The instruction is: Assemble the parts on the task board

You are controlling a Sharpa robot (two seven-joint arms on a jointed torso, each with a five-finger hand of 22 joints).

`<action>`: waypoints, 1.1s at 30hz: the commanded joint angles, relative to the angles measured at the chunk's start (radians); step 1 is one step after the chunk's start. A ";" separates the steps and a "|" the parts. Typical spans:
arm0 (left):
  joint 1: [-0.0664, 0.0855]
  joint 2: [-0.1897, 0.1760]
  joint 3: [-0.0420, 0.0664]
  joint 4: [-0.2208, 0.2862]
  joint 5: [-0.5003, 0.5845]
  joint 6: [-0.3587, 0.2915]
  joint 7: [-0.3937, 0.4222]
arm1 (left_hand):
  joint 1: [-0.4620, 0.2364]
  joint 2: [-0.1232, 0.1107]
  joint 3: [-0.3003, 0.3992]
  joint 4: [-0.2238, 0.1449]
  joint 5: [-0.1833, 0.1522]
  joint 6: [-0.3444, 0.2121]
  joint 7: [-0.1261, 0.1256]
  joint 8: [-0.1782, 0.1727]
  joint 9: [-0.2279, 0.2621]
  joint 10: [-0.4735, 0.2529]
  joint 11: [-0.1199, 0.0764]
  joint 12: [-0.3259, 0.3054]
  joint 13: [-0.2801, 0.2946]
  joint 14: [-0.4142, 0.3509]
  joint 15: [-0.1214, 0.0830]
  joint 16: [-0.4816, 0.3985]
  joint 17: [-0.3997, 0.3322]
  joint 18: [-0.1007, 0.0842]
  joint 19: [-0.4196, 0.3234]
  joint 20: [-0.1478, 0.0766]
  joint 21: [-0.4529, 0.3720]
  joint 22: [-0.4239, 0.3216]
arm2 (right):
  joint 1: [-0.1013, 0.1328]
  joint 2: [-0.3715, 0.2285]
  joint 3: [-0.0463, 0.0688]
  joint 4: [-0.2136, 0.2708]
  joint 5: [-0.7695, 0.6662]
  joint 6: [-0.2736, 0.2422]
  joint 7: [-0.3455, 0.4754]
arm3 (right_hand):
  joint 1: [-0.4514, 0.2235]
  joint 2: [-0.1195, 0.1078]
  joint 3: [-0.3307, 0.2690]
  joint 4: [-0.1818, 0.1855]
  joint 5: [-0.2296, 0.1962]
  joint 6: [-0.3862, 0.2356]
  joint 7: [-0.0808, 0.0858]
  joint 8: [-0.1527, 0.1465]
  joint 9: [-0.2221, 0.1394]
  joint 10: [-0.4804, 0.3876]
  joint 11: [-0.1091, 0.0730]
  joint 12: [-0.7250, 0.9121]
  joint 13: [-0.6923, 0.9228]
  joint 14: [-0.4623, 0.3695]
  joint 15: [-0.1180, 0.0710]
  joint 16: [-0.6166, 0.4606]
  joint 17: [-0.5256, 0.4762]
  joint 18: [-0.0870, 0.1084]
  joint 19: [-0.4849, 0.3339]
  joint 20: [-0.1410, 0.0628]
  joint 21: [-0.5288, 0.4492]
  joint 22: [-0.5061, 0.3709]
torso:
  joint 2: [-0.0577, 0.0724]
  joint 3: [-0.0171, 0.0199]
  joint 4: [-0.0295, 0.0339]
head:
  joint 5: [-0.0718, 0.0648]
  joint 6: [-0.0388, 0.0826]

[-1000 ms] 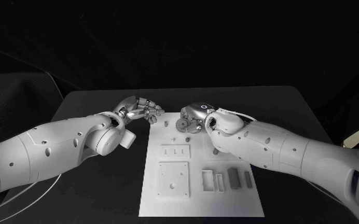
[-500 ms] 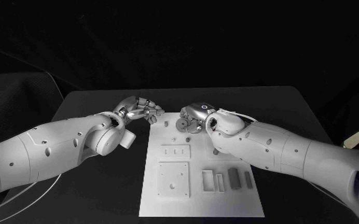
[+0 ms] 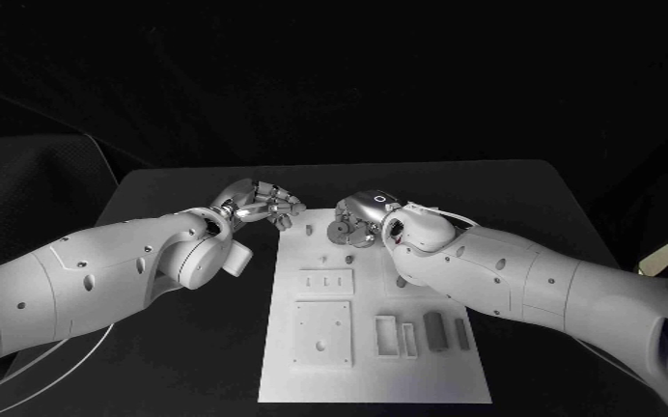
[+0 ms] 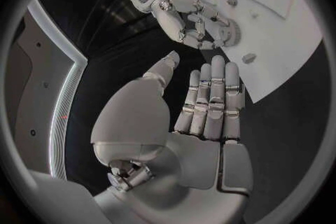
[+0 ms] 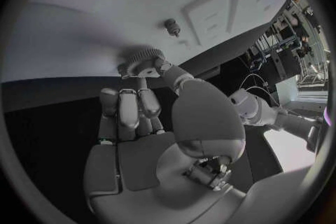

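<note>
The white task board (image 3: 418, 369) lies in the middle of the black table. At its far end my right hand (image 3: 359, 214) pinches a round grey toothed gear (image 3: 339, 232) just above the board; the gear (image 5: 143, 58) sits at its fingertips, and from the left wrist the gear (image 4: 229, 33) hangs under that hand (image 4: 189, 14). A small peg (image 5: 171, 26) stands on the board (image 5: 91, 22) just this side of the gear. My left hand (image 3: 259, 202) hovers off the board's far left corner, its fingers (image 4: 210, 101) stretched out side by side with nothing in them.
Nearer on the board are white plates (image 3: 323, 332) with holes, slotted frames (image 3: 387, 336) and two grey bars (image 3: 435, 330). A small stud (image 3: 306, 231) stands near the far left corner. Black table (image 3: 167, 359) lies open on both sides of the board.
</note>
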 commanded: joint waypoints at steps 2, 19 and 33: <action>0.001 0.002 0.001 0.001 -0.001 0.006 0.005 | 0.011 0.002 0.000 0.005 0.004 -0.002 0.004 -0.006 -0.001 -0.005 0.001 0.007 0.001 -0.004 0.000 -0.006 0.001 0.007 -0.008 0.001 -0.005 -0.001 | 0.000 0.002 0.000 -0.003 -0.017 -0.004 -0.001 | -0.008 -0.007 0.007 -0.001 -0.001 0.071 0.052 0.000 0.016 -0.003 -0.004 0.005 -0.001 0.005 0.003 0.007 0.001 0.004 0.005 0.000 0.115 0.001 | 0.000 -0.0003 0.0004 | 0.000 0.000; 0.001 0.001 0.001 0.002 -0.001 0.007 0.004 | 0.011 0.002 0.000 0.005 0.004 -0.002 0.004 -0.006 -0.001 -0.005 0.001 0.007 0.001 -0.004 0.000 -0.006 0.001 0.007 -0.008 0.001 -0.006 -0.001 | 0.000 -0.005 0.000 0.003 0.007 0.019 0.005 | -0.008 -0.008 0.009 -0.002 -0.001 0.072 0.052 0.000 0.016 -0.002 -0.005 0.006 -0.001 0.007 0.003 0.008 0.002 0.004 0.006 0.000 0.115 0.001 | 0.000 -0.0007 -0.0003 | -0.001 -0.001; 0.001 0.003 0.001 0.000 -0.001 0.007 0.004 | 0.011 0.001 0.000 0.005 0.004 -0.002 0.004 -0.006 -0.002 -0.006 0.001 0.006 0.001 -0.005 0.000 -0.006 0.002 0.007 -0.008 0.001 -0.006 -0.001 | 0.000 -0.003 0.000 -0.003 0.014 -0.002 0.007 | -0.043 -0.070 -0.007 0.001 -0.004 0.046 0.055 -0.030 0.006 0.002 -0.005 0.003 -0.010 -0.005 0.003 0.001 -0.021 0.003 0.009 0.001 0.117 0.002 | 0.000 -0.0002 0.0003 | -0.002 -0.001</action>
